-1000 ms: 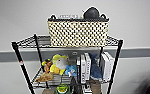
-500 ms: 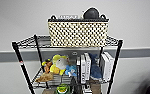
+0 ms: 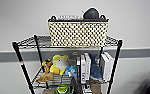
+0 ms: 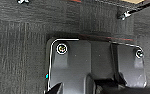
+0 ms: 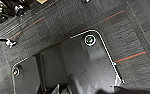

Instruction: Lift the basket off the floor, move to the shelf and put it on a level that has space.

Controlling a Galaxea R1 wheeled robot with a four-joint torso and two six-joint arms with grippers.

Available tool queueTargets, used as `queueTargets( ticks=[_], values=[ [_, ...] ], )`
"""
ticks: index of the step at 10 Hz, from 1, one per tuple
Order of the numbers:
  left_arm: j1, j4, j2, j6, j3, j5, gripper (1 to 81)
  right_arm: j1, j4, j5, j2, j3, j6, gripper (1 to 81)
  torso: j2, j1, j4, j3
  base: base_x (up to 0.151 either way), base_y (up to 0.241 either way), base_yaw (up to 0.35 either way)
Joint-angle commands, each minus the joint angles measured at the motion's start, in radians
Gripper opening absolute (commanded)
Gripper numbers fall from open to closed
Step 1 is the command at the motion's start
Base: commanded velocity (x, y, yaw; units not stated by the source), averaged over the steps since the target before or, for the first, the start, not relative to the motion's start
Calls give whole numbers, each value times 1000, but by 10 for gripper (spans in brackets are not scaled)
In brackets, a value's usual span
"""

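Nearest, both wrist views look down on the floor [image 4: 21,50], dark ribbed carpet tiles with thin red lines, under the robot's dark plate; whether either end effector is apart or together I cannot tell. Farther off, in the head view, the shelf [image 3: 117,58] stands against a pale wall. On a lower tier, plush toys [image 3: 57,65] sit toward the left edge and upright books [image 3: 84,67] toward the right. Above them, the basket [image 3: 78,33] rests on the level [image 3: 32,41], the uppermost wire tier, set toward its right side and reaching almost to the right posts. A dark rounded object [image 3: 91,13] shows above the basket's rim.
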Motion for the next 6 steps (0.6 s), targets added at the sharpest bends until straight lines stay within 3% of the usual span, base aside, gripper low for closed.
queueTargets(
  ticks=[1,6],
  values=[
    [-25,4,69,50,-92,25,811,17,-21,-7,42,-56,-15,811,0,1,0,0,0,0,0],
    [21,49,213,53,-256,-9,811,-59,-58,110,154,-203,-15,811,0,1,0,0,0,0,0]
  ],
)
